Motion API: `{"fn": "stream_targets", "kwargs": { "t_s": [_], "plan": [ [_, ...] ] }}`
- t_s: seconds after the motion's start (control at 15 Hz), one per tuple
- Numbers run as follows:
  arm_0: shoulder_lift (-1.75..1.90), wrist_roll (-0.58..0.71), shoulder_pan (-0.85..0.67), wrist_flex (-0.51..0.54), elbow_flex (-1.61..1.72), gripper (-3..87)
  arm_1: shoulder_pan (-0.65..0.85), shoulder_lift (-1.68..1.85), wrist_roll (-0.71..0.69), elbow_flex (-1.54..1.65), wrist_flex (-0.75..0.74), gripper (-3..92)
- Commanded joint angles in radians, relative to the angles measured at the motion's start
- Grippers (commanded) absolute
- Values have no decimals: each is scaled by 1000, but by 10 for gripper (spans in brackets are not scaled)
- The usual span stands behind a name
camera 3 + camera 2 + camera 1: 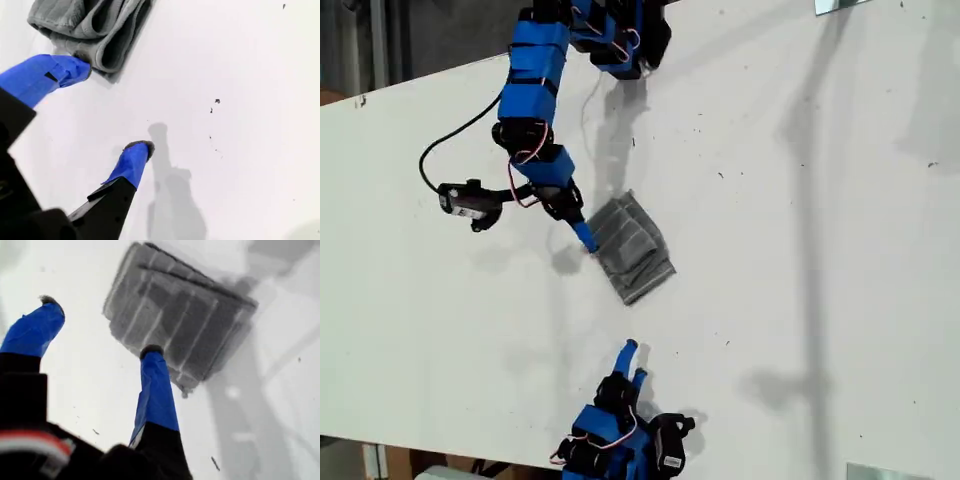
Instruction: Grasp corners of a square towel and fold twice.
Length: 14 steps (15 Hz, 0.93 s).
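- Presently the towel (633, 248) lies folded into a compact oblong near the middle of the white tabletop (800, 260).
- Its long axis runs diagonally in the exterior view, from upper left toward lower right.
- Material: soft grey cloth with thin, evenly spaced white stripes; the stripes run across the short width of the bundle in the first wrist view (175, 320).
- Layers are stacked; in the second wrist view (95, 30) rounded fold edges show, one over another.
- The tabletop is smooth and matt white, with a few small dark specks.
- My first gripper (100, 335) is released, jaws spread apart with nothing between them. The towel lies just beyond its blue fingertips; whether the nearer tip touches the cloth I cannot tell.
- My second gripper (112, 110) is also released, jaws spread, empty. One blue fingertip sits right beside the towel's near edge; the other stands over bare tabletop.
- In the exterior view, one arm's blue tip (585, 238) meets the towel's left edge, and the other gripper (632, 362) stands well below the towel, apart from it.
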Motion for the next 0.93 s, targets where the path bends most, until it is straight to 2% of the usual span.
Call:
{"fn": "stream_targets", "kwargs": {
  "t_s": [0.0,0.2,0.27,0.33,0.53,0.67,0.73,0.87],
  "plan": [
    [156,-51,25,92,25,308,-66,80,198,252,-3,344],
    [690,-104,63,350,179,308,-308,285,548,655,-129,350],
    [795,-83,69,374,213,307,-364,459,614,813,-195,344],
    [790,-66,71,373,207,307,-391,680,663,988,-250,342],
    [790,46,6,390,242,307,-449,1111,721,1193,-163,346],
    [790,225,-11,307,307,305,-445,1393,759,1298,-15,350],
    [790,267,-17,275,331,302,-426,1644,792,1350,161,346],
    [790,279,-51,232,400,294,-391,1638,773,1296,230,367]
  ]
}}
